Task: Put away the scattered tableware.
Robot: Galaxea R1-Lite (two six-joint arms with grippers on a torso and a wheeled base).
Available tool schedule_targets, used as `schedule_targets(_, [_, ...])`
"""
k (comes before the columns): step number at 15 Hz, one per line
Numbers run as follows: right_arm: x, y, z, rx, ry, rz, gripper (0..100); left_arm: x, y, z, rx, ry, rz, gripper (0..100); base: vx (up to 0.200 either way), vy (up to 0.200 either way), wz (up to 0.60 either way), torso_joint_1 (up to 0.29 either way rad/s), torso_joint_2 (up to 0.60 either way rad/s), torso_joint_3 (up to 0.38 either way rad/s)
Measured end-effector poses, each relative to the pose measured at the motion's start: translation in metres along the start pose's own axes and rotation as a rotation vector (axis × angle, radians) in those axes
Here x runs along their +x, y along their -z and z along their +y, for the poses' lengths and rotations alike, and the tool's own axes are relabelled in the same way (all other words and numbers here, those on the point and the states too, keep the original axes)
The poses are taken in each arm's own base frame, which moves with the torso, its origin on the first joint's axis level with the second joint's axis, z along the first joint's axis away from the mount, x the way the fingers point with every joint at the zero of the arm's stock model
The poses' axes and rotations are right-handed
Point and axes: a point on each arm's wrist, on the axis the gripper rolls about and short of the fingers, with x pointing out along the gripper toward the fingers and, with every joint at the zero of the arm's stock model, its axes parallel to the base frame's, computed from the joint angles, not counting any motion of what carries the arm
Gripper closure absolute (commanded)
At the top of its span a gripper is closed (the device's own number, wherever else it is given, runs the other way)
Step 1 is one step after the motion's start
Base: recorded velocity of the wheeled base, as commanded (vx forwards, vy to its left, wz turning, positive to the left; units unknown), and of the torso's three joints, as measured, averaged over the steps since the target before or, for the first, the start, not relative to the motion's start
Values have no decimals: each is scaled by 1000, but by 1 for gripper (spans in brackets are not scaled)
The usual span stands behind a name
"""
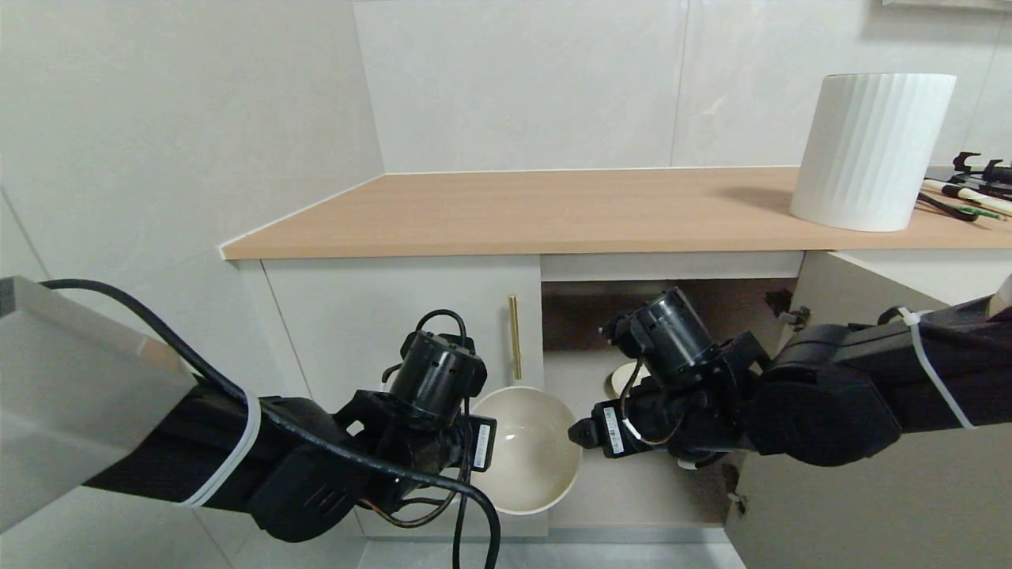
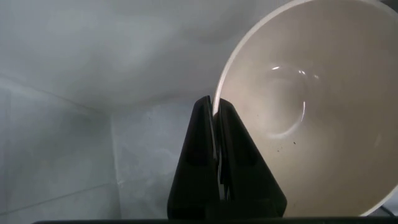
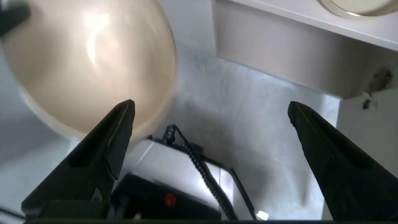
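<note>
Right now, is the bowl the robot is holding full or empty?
Empty. The bowl shows a bare, glossy inside with nothing in it; the left gripper pinches its rim.

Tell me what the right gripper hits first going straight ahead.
Probably the bowl, pinched by its rim in the left gripper. In the head view the open right gripper points at its near edge; the right wrist view puts the bowl off to one finger's side, so it might only graze it.
</note>
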Motion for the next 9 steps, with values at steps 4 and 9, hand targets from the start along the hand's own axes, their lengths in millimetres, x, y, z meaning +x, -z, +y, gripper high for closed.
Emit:
schedule_targets(4, [16, 3, 2, 11, 2, 2, 0, -7, 0, -4, 9, 18, -10, 100, 0, 0, 0, 0, 0, 0])
schedule_targets(9, [24, 2, 4, 27, 5, -3, 0, -10, 1, -7, 15, 29, -13, 100, 0, 0, 0, 0, 0, 0])
